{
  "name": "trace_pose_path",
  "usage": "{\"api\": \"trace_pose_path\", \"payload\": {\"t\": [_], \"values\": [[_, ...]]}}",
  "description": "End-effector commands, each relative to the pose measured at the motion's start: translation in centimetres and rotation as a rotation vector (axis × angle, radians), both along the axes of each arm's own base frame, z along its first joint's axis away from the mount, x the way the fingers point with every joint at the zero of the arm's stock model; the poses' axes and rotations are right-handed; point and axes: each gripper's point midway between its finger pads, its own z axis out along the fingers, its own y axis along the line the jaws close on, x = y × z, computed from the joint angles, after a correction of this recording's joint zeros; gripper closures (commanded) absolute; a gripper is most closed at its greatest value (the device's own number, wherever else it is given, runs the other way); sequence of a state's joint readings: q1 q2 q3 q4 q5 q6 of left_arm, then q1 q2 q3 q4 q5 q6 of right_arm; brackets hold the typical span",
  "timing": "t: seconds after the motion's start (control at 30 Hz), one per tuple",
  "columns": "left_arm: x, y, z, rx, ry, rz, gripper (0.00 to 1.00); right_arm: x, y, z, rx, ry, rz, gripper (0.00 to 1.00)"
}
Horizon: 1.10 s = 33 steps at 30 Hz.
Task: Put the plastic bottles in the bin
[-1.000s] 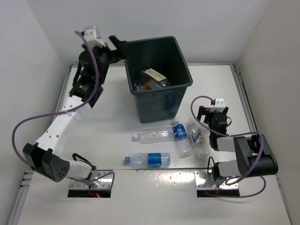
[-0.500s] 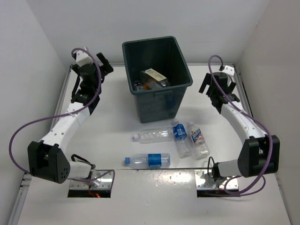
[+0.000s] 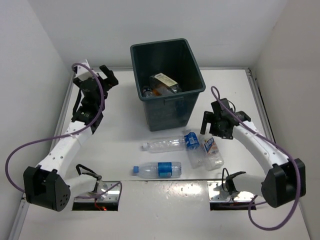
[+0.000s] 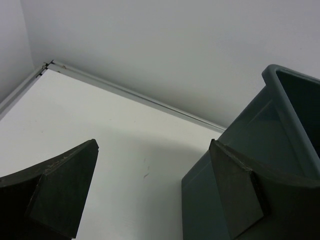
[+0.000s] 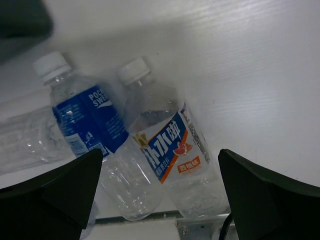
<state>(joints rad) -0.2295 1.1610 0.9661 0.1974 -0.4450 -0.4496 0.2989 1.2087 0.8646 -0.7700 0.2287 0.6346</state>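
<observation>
While my spread, empty right tool [image 3: 210,127] is dropping back from the dark grey-green plastic bin [image 3: 167,114], I am targeting a clear labelled bottle [image 5: 170,150]

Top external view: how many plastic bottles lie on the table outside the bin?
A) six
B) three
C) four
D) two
C: in front of the bin lie the unlabelled bottle, the blue-label bottle beside the white-blue-label bottle, and the nearest bottle by the arm bases.
</observation>
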Motion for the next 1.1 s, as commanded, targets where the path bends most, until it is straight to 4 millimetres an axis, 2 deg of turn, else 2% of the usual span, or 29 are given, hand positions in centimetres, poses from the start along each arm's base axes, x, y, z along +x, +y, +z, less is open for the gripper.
{"api": "trace_pose_path", "payload": {"t": [0.0,0.1,0.23,0.27,0.4,0.47,0.5,0.53,0.6,0.67,0.7,0.73,0.77,0.8,0.83,0.87,0.9,0.93,0.97,1.03,1.07], "values": [[-0.6,-0.3,0.8,-0.002,-0.021,-0.022,0.00,-2.0,0.9,-2.1,0.089,0.161,-0.050,0.00],[-0.9,-0.2,0.9,-0.001,-0.019,-0.022,0.00,-3.2,1.4,-4.3,0.062,0.240,-0.051,0.00],[-1.1,0.0,1.0,0.009,-0.017,-0.011,0.00,-4.1,1.4,-5.8,0.068,0.282,-0.085,0.00],[-1.3,0.1,1.3,0.017,-0.024,-0.011,0.00,-3.7,1.5,-5.8,0.074,0.266,-0.084,0.00],[-1.6,0.3,0.9,0.020,-0.013,-0.002,0.00,-4.9,0.7,-8.1,0.082,0.344,-0.118,0.00],[-1.7,0.5,0.5,0.031,-0.002,0.007,0.00,-5.6,0.7,-9.1,0.103,0.393,-0.120,0.05],[-1.9,0.6,0.8,0.029,-0.011,0.007,0.00,-5.9,0.4,-9.3,0.116,0.404,-0.141,0.11],[-1.9,0.8,0.6,0.031,-0.002,0.019,0.00,-6.0,0.3,-9.5,0.128,0.407,-0.141,0.23],[-2.0,1.0,0.1,0.033,0.007,0.028,0.00,-5.6,0.1,-9.1,0.147,0.388,-0.159,0.33],[-2.0,1.0,0.1,0.033,0.007,0.028,0.00,-4.5,-0.5,-8.1,0.165,0.343,-0.195,0.48],[-2.0,1.2,0.1,0.033,0.007,0.039,0.00,-3.4,-1.3,-6.7,0.168,0.301,-0.226,0.55],[-2.0,1.2,-0.3,0.035,0.016,0.039,0.00,-2.7,-1.6,-5.7,0.176,0.277,-0.243,0.55],[-2.0,1.2,-0.3,0.035,0.016,0.039,0.00,-1.9,-2.0,-4.7,0.184,0.247,-0.260,0.61],[-2.0,1.2,-0.3,0.035,0.016,0.039,0.00,0.4,-2.9,-2.2,0.204,0.160,-0.292,0.64],[-2.0,1.2,-0.3,0.035,0.016,0.039,0.00,1.2,-3.4,-0.7,0.210,0.131,-0.308,0.67],[-2.0,1.2,-0.3,0.035,0.016,0.039,0.00,3.7,-3.6,2.6,0.224,0.038,-0.307,0.68],[-2.0,1.2,-0.3,0.035,0.016,0.039,0.00,4.9,-4.2,4.6,0.204,-0.015,-0.335,0.70],[-2.0,1.2,-0.3,0.035,0.016,0.039,0.00,5.9,-4.4,5.6,0.202,-0.019,-0.358,0.73],[-2.0,1.1,-0.3,0.026,0.014,0.039,0.00,8.5,-4.4,9.8,0.230,-0.135,-0.359,0.76],[-2.0,0.9,-0.3,0.026,0.014,0.028,0.00,10.8,-4.2,13.7,0.268,-0.250,-0.371,0.76],[-2.0,0.9,-0.3,0.017,0.012,0.028,0.00,13.0,-4.2,17.8,0.317,-0.370,-0.372,0.76]]}}
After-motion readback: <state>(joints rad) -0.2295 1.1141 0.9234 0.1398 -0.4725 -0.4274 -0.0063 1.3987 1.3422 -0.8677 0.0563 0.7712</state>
